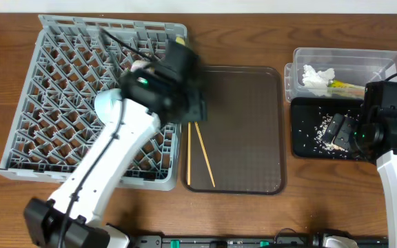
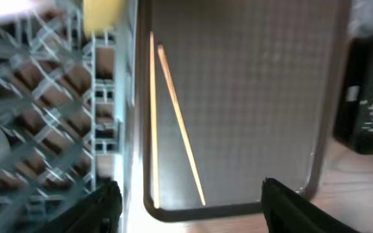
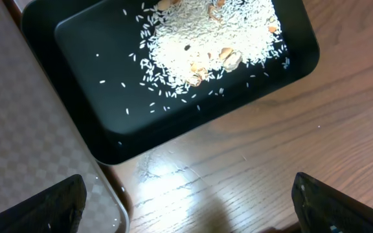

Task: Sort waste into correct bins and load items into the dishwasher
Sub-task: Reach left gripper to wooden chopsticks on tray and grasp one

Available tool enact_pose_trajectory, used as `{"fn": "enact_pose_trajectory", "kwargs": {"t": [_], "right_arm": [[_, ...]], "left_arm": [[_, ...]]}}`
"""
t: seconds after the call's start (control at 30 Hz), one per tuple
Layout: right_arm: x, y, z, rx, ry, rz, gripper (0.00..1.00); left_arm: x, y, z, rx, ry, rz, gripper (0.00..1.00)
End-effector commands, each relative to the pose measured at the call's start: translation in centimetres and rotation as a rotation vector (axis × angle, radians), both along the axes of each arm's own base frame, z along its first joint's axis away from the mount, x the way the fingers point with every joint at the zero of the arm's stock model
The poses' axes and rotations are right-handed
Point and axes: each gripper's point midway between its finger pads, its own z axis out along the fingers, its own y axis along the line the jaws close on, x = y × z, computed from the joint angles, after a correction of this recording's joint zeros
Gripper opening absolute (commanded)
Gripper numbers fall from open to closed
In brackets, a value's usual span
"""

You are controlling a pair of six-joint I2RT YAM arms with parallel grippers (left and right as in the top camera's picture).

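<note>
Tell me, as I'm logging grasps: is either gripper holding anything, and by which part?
Nothing is held: left gripper open near the chopsticks, right gripper open by the black tray.

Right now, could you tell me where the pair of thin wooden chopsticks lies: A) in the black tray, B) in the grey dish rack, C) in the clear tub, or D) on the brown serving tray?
D: the thin wooden chopsticks lie on the brown rectangular serving tray by its left edge.

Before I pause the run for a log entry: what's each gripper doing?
Left gripper: open, holding nothing, by the large brown serving tray.
Right gripper: open, holding nothing, by the shallow black rectangular tray.
</note>
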Motion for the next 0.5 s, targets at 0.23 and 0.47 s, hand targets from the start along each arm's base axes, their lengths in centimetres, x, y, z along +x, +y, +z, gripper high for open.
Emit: {"fn": "enact_pose_trajectory", "kwargs": {"t": [0.23,0.47], "right_arm": [[0.0,-0.2,0.2,-0.002,-0.008,-0.002,0.99],[-0.2,-0.1,0.2,-0.001,0.0,-0.002,0.99]], "left_arm": [[-3.4,-3.0,-9.9,0.115,0.08,0.061,0.65],[-4.5,-2.6,-15.7,0.186,0.172,0.084,0.62]]}}
